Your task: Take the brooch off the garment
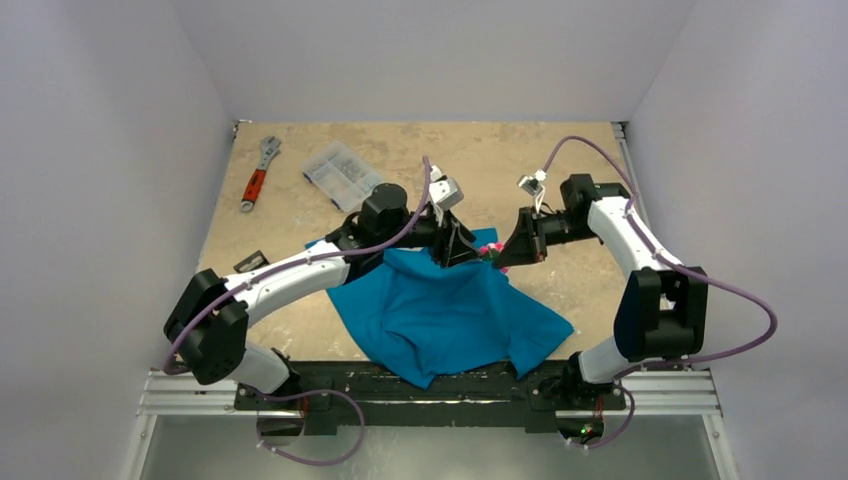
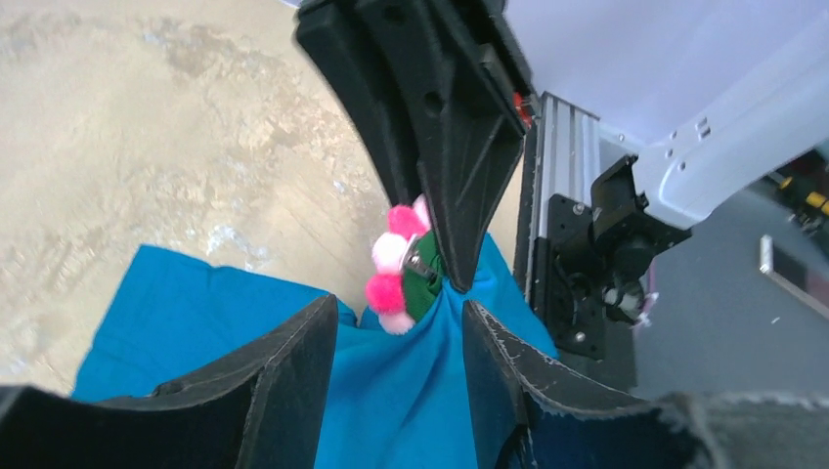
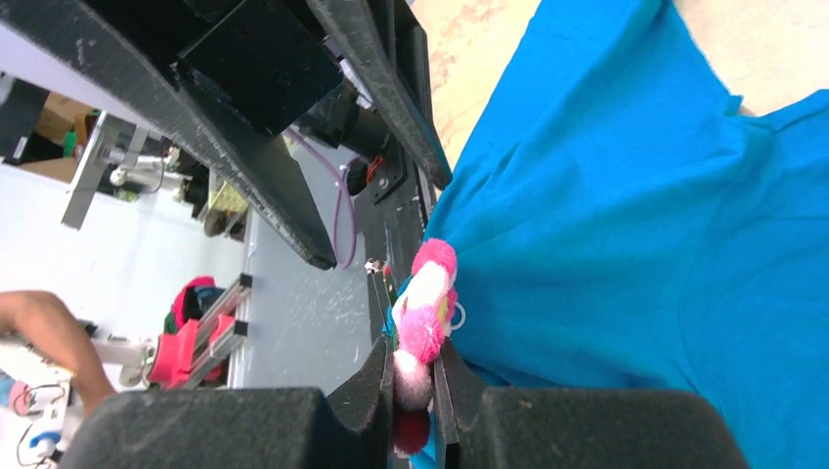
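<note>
You have the right gripper [image 3: 414, 354] closed to a narrow slit on the brooch [image 3: 427, 298]. The lower pompoms are pinched between its two fingers at the bottom centre of the right wrist view. The pink and white petals stand against the left edge of the garment [image 3: 635, 244], touching the cloth.

In the top view the brooch sits at centre frame, on the upper edge of the teal cloth, between the two grippers. Your left gripper [image 2: 401, 311] shows its fingers spread wide at the bottom of the left wrist view. Cloth lies across the gap, but a grip on it cannot be confirmed. The garment peaks beside that gripper and drapes toward the lower centre of the table [image 1: 480, 160].
</note>
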